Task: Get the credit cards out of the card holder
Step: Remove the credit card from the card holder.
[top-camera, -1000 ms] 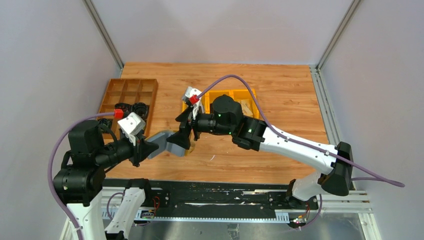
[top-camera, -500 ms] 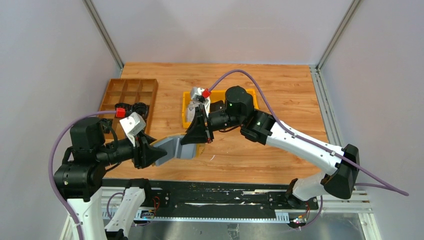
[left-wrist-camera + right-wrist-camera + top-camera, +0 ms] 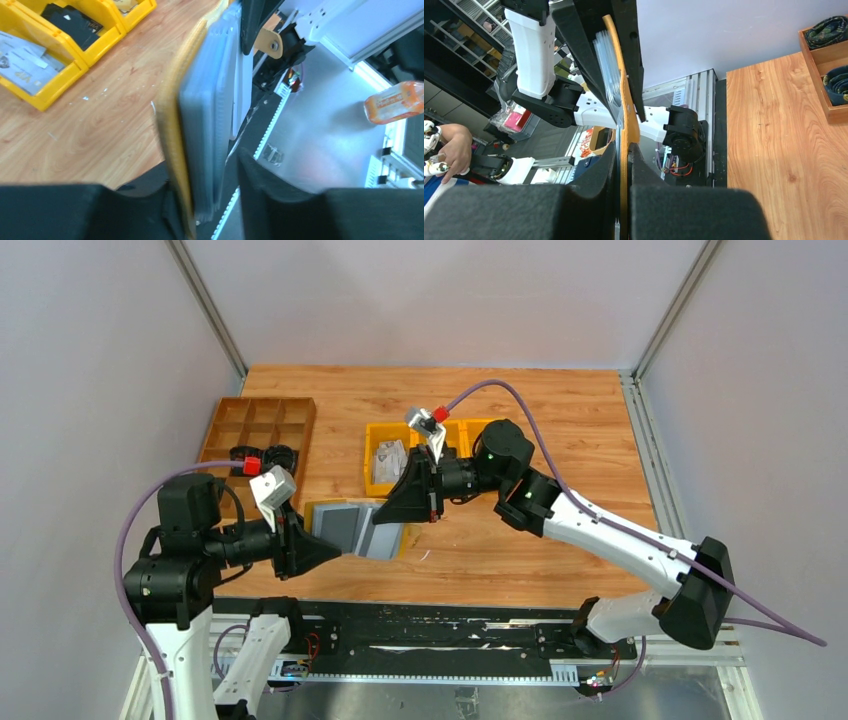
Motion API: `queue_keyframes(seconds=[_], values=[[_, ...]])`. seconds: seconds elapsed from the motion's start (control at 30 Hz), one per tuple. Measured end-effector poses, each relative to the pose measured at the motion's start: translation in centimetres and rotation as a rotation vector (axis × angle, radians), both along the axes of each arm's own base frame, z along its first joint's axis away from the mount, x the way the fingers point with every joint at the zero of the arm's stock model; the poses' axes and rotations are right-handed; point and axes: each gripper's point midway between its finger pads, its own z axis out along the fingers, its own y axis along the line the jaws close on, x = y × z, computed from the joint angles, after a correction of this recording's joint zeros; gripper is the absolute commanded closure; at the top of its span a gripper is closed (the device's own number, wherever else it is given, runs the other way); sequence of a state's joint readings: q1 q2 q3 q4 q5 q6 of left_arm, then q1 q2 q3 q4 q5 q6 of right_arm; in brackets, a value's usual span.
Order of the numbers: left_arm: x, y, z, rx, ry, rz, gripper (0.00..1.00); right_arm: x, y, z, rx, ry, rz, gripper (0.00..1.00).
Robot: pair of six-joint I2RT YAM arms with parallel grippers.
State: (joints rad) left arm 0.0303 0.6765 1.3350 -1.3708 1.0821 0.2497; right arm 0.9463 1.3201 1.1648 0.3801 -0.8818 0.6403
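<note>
The mustard-yellow card holder [image 3: 355, 527] hangs above the table's front, spread open with its grey lining up, between both grippers. My right gripper [image 3: 397, 510] is shut on its right edge; in the right wrist view the yellow leather [image 3: 624, 125] is pinched between the fingers. My left gripper [image 3: 318, 548] stands open around the left edge. In the left wrist view the holder's [image 3: 200, 115] yellow side leans on one finger, with a gap to the other. A grey card [image 3: 25, 62] and a black card [image 3: 72, 22] lie in the yellow bins. Whether cards sit in the holder's grey pockets I cannot tell.
Yellow bins [image 3: 375, 485] stand behind the right gripper, one with light cards or papers [image 3: 390, 460]. A brown compartment tray [image 3: 258, 425] with dark items sits at the back left. The table's front edge and a black rail [image 3: 430, 635] lie just below the holder.
The right gripper closed on the card holder and drew back to the right, spreading the holder open. The left gripper loosened its jaws and shifted slightly right.
</note>
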Motion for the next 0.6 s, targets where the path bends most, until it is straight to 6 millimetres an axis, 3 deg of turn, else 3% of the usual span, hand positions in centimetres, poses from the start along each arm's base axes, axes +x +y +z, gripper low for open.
queue_keyframes(seconds=[0.07, 0.17, 0.23, 0.43, 0.6], values=[[-0.1, -0.1, 0.2, -0.005, 0.001, -0.002, 0.82, 0.1, -0.1, 0.1, 0.004, 0.003, -0.016, 0.9], [0.0, 0.0, 0.6, -0.006, 0.001, 0.005, 0.96, 0.6, 0.0, 0.2, 0.007, 0.01, -0.048, 0.64], [0.3, 0.1, 0.7, 0.004, 0.0, 0.02, 1.0, 0.8, 0.0, 0.3, 0.01, 0.014, -0.067, 0.55], [0.9, 0.5, 0.8, 0.016, 0.003, 0.058, 1.0, 0.2, -1.1, -0.2, 0.015, 0.01, -0.079, 0.53], [0.6, 0.2, 1.6, -0.008, 0.005, 0.05, 1.0, -0.7, -2.3, -0.2, 0.039, -0.012, -0.075, 0.65]])
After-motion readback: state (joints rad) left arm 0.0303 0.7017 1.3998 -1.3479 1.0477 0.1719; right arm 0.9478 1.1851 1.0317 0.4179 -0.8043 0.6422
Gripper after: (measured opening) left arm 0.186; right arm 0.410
